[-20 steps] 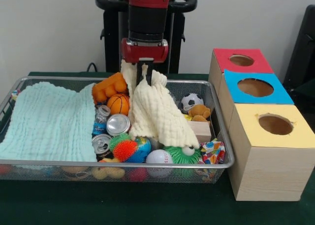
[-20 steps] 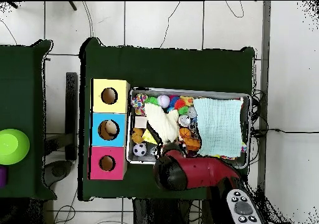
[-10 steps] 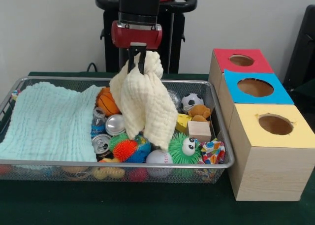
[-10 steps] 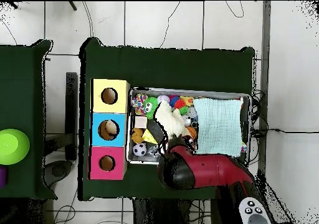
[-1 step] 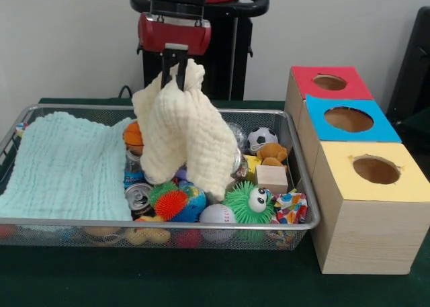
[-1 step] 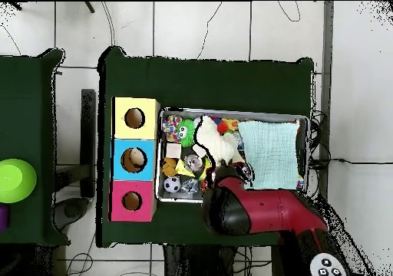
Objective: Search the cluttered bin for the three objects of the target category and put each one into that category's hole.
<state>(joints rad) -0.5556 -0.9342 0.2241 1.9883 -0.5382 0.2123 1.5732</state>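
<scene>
My gripper (image 5: 173, 70) hangs over the middle of the wire bin (image 5: 295, 186), shut on the top of a cream cloth (image 5: 183, 139) that dangles from it down to the toys. Uncovered toys lie beneath and to the right: a green googly-eyed spiky ball (image 5: 248, 201), a white baseball (image 5: 216, 215), a soccer ball (image 5: 261, 138), a brown teddy (image 5: 271, 152), a wooden block (image 5: 273, 178), a globe ball (image 5: 193, 201) and cans (image 5: 139, 195). From overhead the cloth (image 6: 211, 144) hangs over the bin's middle (image 6: 164, 113), beside the red arm (image 6: 257, 211).
A light blue cloth (image 5: 64, 166) covers the bin's left part. To the right stand three wooden boxes with round holes: red (image 5: 329, 82), blue (image 5: 349, 119) and yellow (image 5: 376, 169). A green bowl (image 6: 15, 179) sits on a separate table.
My gripper rose and moved left in the front view, lifting the cream cloth off the toys; the green spiky ball and wooden block came fully into sight.
</scene>
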